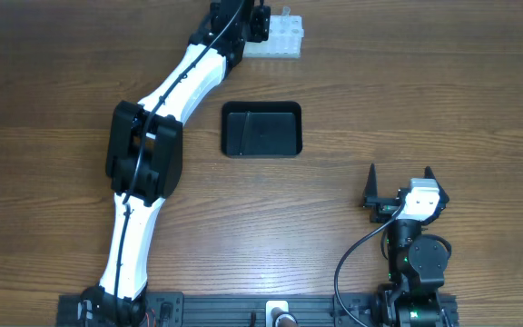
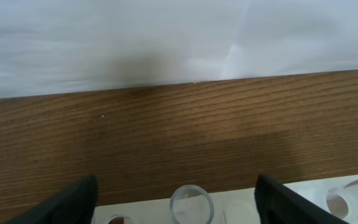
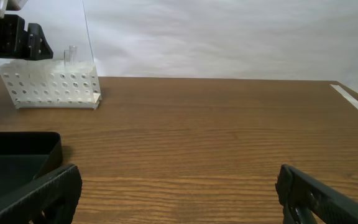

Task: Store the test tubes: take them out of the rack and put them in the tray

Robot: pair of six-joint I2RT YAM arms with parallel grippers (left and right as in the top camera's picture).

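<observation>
At the table's (image 1: 443, 91) far edge, the left gripper (image 2: 178, 191) hangs just above the white rack (image 1: 281, 40). Its fingers are spread wide, and the open rim of a test tube (image 2: 191, 203) standing in the rack sits between them, ungripped. The black tray (image 1: 261, 106) lies mid-table, apart from the rack. Off right, the right gripper (image 1: 399, 180) sits near its base, jaws wide, holding nothing.

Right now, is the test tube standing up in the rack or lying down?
Standing up. The test tube sticks straight up from the white rack, and the left wrist view shows its round open mouth.
</observation>
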